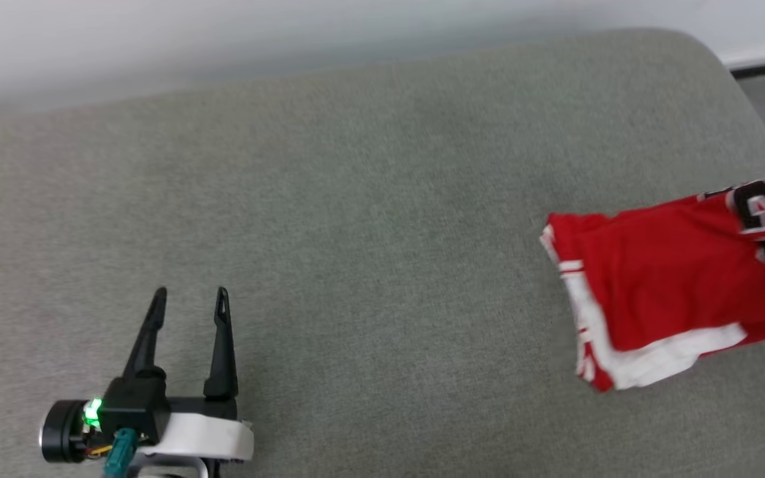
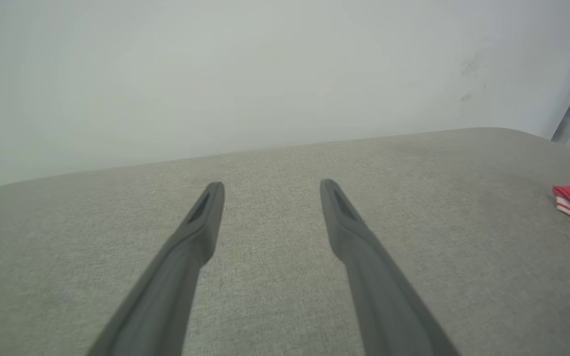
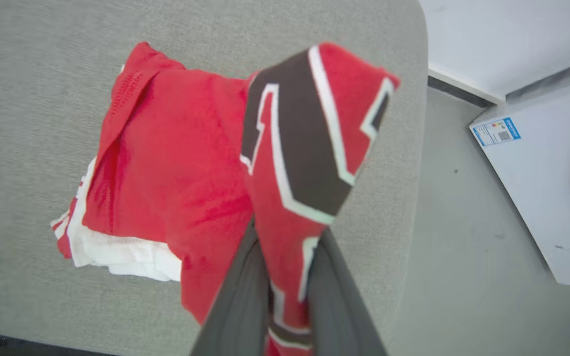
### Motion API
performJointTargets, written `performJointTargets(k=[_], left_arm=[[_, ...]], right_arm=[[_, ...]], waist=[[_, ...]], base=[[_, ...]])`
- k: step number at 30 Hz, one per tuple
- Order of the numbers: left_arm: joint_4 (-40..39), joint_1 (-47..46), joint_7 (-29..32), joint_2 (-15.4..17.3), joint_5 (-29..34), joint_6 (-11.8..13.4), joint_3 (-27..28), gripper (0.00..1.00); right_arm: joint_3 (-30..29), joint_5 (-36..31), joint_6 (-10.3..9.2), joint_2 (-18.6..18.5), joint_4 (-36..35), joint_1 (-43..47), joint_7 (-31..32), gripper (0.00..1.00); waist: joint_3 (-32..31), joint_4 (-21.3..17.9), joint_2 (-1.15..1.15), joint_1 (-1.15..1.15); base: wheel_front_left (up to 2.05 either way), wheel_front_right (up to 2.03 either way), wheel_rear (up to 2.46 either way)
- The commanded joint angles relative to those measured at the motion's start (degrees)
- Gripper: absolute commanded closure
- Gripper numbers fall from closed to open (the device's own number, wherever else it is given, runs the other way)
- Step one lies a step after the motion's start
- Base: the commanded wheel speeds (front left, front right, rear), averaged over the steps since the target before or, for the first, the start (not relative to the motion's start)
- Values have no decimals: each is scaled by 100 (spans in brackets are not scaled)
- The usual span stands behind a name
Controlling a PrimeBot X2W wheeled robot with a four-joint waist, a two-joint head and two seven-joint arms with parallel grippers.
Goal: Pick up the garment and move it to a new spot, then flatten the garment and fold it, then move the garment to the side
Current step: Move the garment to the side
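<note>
Folded red-and-white jersey T-shirt (image 1: 668, 279), one end clenched in right tool (image 3: 289, 237), left tool (image 1: 191, 292) released: single-point pull may undo folds.

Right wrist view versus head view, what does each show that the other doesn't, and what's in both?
Right wrist view: the right gripper shut on a raised fold of the garment, plus floor and a white labelled box. Head view: the left gripper, open, over bare grey cushion, apart from the garment. Both: the garment near the cushion's edge.
</note>
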Motion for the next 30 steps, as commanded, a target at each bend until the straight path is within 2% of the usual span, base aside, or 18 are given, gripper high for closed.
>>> performJointTargets(k=[1,8,13,18,19,20,26,30], left_arm=[[-43,-125,-12,67,40,-37,37,0],[-210,-484,-12,230,130,-125,116,0],[-290,-691,-12,298,146,-149,141,0],[-257,-787,-12,283,145,-124,127,0],[-233,-788,-12,271,135,-121,122,0],[-212,-775,-12,262,123,-114,120,0],[-135,-622,-12,209,80,-73,122,0],[-94,-431,-12,133,39,-15,93,0]], right_arm=[[-179,-117,-8,10,211,-158,-79,100],[-998,-732,-8,118,1188,-506,-280,100],[-1691,-1087,-8,398,1912,-755,-327,100],[-1976,-1516,-8,685,2355,-720,-326,100],[-2046,-1637,-8,711,2453,-718,-358,92],[-2078,-1789,-8,753,2516,-712,-389,0],[-2300,-2440,-7,870,2646,-769,-703,0],[-2423,-3005,-8,934,2435,-825,-1364,0]], waist=[[350,-197,0,-1],[1026,-170,0,-1],[1368,-80,0,-1],[1446,26,0,-1],[1414,51,0,-1],[1368,70,0,-1],[972,181,0,-1],[509,298,0,-1]], base=[[0,0,0],[0,0,0],[0,0,0],[0,0,0],[0,0,0],[0,0,0],[0,0,0],[0,0,0]])
